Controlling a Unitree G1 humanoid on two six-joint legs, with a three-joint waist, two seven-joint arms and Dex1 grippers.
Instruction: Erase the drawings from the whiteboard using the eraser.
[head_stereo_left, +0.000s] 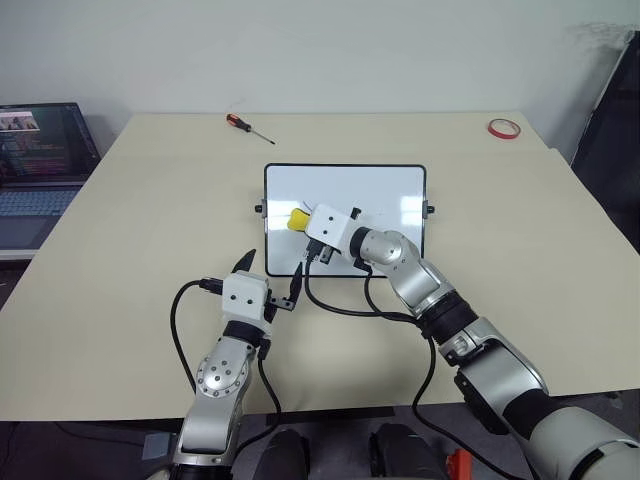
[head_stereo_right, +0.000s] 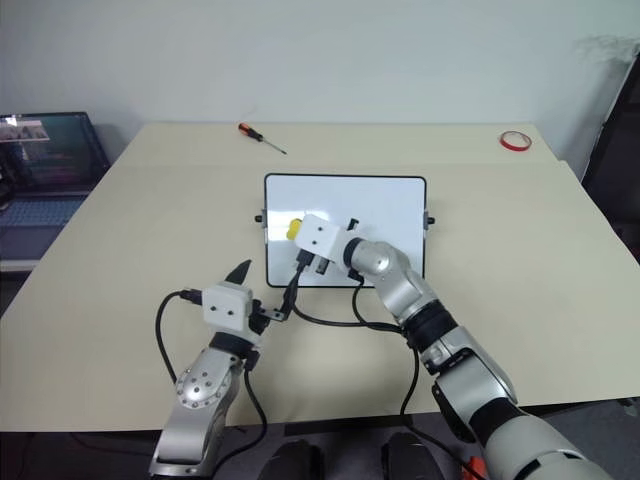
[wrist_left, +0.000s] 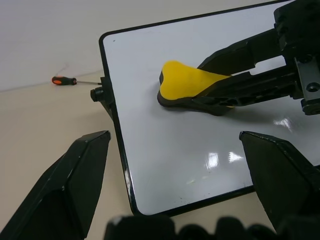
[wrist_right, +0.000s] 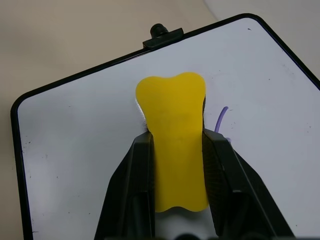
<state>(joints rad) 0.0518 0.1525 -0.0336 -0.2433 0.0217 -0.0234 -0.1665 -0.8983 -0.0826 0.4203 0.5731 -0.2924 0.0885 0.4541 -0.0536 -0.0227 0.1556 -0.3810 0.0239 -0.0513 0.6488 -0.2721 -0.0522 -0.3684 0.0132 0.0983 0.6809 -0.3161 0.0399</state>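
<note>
Right wrist view shows my right claw (wrist_right: 177, 150) clenched on the eraser (wrist_right: 175, 135), one black finger (wrist_right: 137, 185) pressed on each long side of the yellow block. The eraser lies flat on the whiteboard (wrist_right: 75, 150), its dark underside against the white surface. Just beside the eraser, on one side, a thin purple pen line (wrist_right: 222, 116) comes out from behind my finger; this is the part of the drawings I can see, and the rest is hidden by the claw.

From the head camera, the whiteboard (head_stereo_left: 390, 200) lies flat in the middle of the beige table (head_stereo_left: 130, 230), with its long side across from me. The eraser (head_stereo_left: 298, 220) is on the left part of the board, near the left edge, and my right arm reaches over the near edge of the board to it.

My left claw (head_stereo_left: 272, 280) is released, its two fingers (wrist_left: 75, 175) standing well apart with nothing between them. It hangs over the table just before the near left corner of the board, not touching it.

Farther away on the table lie a screwdriver (head_stereo_left: 248, 126) with a red and black handle, behind the board, and a red tape roll (head_stereo_left: 503, 128) near the far right corner. A laptop (head_stereo_left: 40, 160) with a lit screen stands to the left of the table.
</note>
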